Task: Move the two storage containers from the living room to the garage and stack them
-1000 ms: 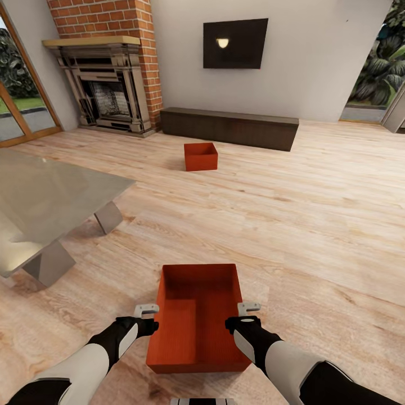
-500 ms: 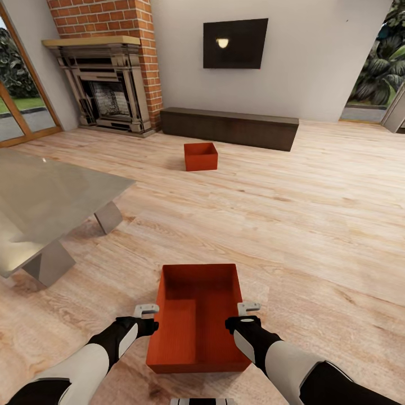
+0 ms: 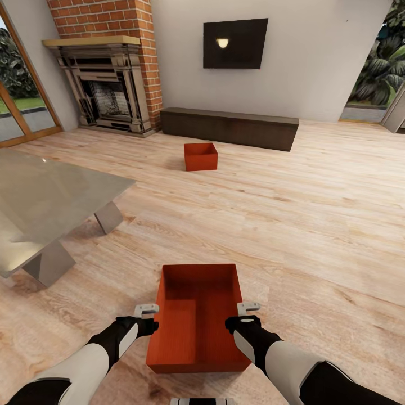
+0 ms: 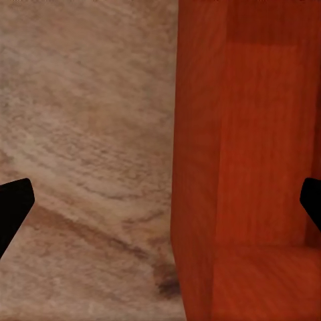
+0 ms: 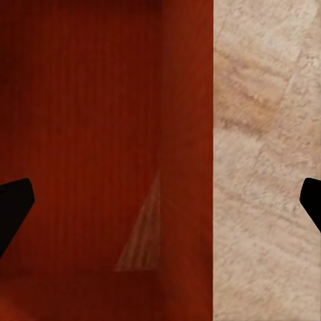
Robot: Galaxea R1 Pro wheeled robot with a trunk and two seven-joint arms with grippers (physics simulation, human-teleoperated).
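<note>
The nearer of the two storage containers [image 3: 197, 315], an orange-red open-top bin, sits on the light wood plank floor of the living room just in front of me. My left gripper [image 3: 149, 316] is over its left long wall and my right gripper [image 3: 246, 314] over its right long wall. In the left wrist view, the left gripper [image 4: 160, 207] is open, straddling the bin's wall [image 4: 197, 167]. The right wrist view shows the right gripper [image 5: 160, 200] open likewise astride the other wall [image 5: 187, 134]. The second container [image 3: 201, 156] stands farther off on the planks, before the dark low cabinet.
A glass table [image 3: 56, 197] on angled metal legs occupies the left. A brick fireplace [image 3: 107, 95], a wall TV [image 3: 235, 43] and a long dark low cabinet [image 3: 230, 126] line the far wall. An opening to greenery [image 3: 377, 73] lies at the far right.
</note>
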